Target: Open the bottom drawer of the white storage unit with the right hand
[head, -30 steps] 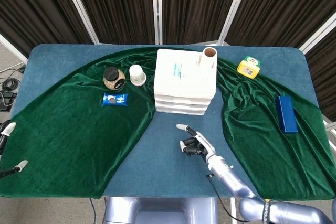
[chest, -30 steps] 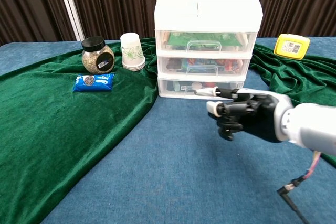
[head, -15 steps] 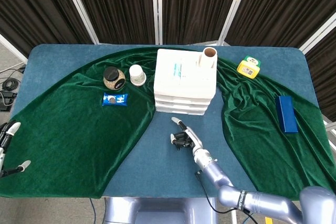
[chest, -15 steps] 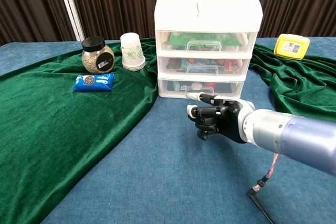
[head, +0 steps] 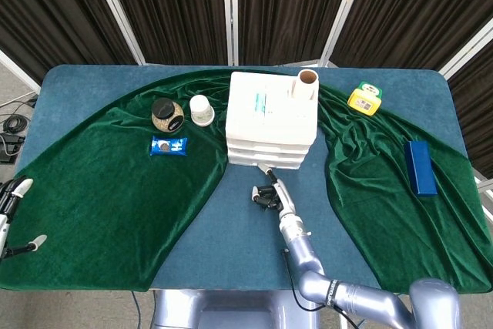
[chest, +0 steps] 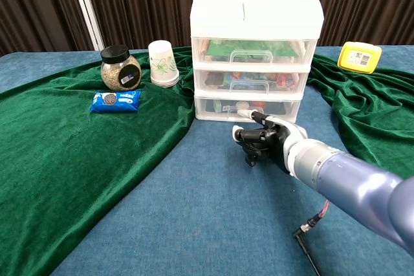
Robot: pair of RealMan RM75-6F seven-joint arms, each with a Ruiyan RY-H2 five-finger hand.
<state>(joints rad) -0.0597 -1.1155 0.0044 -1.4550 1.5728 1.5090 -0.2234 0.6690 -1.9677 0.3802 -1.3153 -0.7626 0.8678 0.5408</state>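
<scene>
The white storage unit [head: 271, 117] [chest: 255, 50] stands mid-table with three clear drawers, all closed. Its bottom drawer [chest: 249, 108] [head: 266, 162] has a small clear handle [chest: 238, 110] at the front. My right hand [head: 268, 193] [chest: 266, 139] is directly in front of that drawer, low over the blue tabletop. Most of its fingers are curled in, and one white-tipped finger [chest: 247, 115] reaches out to the handle; whether it hooks the handle I cannot tell. My left hand [head: 11, 209] shows only at the far left edge of the head view, fingers apart and holding nothing.
Left of the unit are a black-lidded jar [chest: 121, 68], stacked paper cups [chest: 162, 63] and a blue cookie pack [chest: 115, 100] on the green cloth [head: 115, 182]. A cardboard tube [head: 308, 82] stands on the unit. A yellow box [head: 365, 99] and a blue box [head: 420, 167] lie right.
My right hand has moved forward and left across the table, from well short of the unit to the bottom drawer's front. The drawer stays closed. The left hand has barely moved.
</scene>
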